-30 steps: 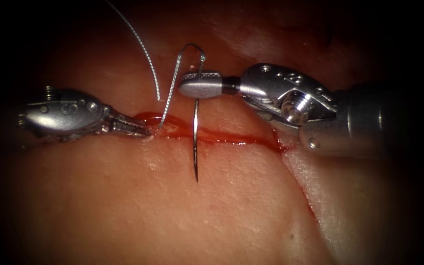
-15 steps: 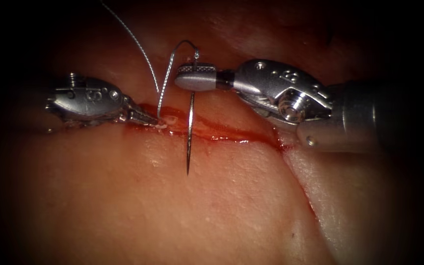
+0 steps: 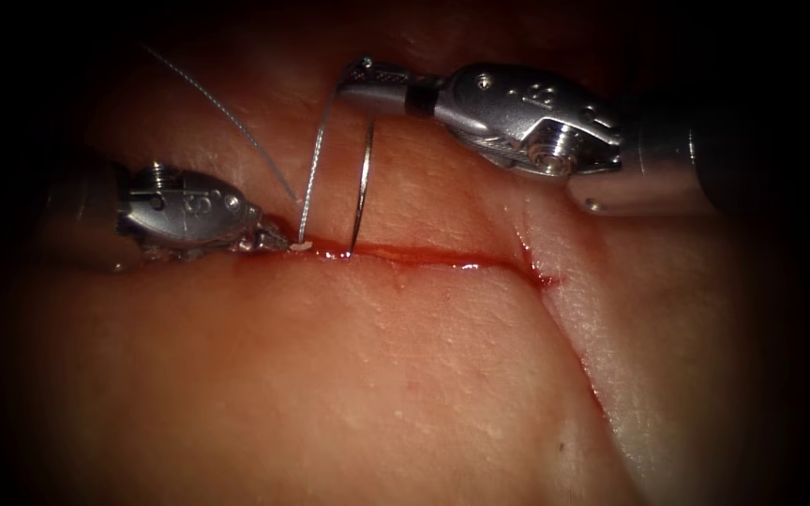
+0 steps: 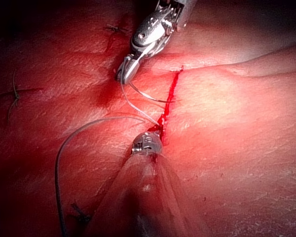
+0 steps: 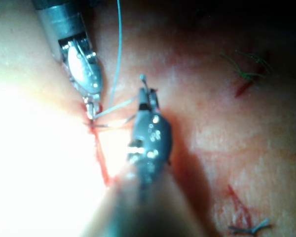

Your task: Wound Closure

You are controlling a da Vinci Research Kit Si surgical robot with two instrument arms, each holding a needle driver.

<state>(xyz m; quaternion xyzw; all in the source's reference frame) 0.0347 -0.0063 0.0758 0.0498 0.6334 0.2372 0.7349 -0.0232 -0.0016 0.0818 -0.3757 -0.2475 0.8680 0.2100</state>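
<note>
Needle (image 3: 361, 183) sits in the right tool (image 3: 367, 82), fingers clamped on it near the swaged end, body hanging toward 6 o'clock with the point right at the cut (image 3: 424, 258); can't tell if the tip is actually in the tissue (image 3: 405, 375) or just touching the red fluid (image 3: 382, 251). Left tool (image 3: 269, 239) is at the cut's 9 o'clock end, fingers closed at the wound edge where the thread (image 3: 316, 155) comes out of the tissue; can't tell if they pinch tissue, thread or nothing. Thread runs from that exit point up toward 12 to the needle's end, with a second strand trailing off toward 10 o'clock. Judgement on doing this well: keep the grip near the back of the curve firm so the needle doesn't roll, keep the point square to the wound edge, and rotate the wrist along the curve instead of pushing straight; left tool should hold steady at the edge without tugging the thread. Versus a second ago: right tool has moved up toward 12 o'clock and pulled the needle back, so the tip that lay well past the cut on the 6 o'clock side now ends at the cut line; left tool's tips have stayed about where they were, at the thread exit.
</note>
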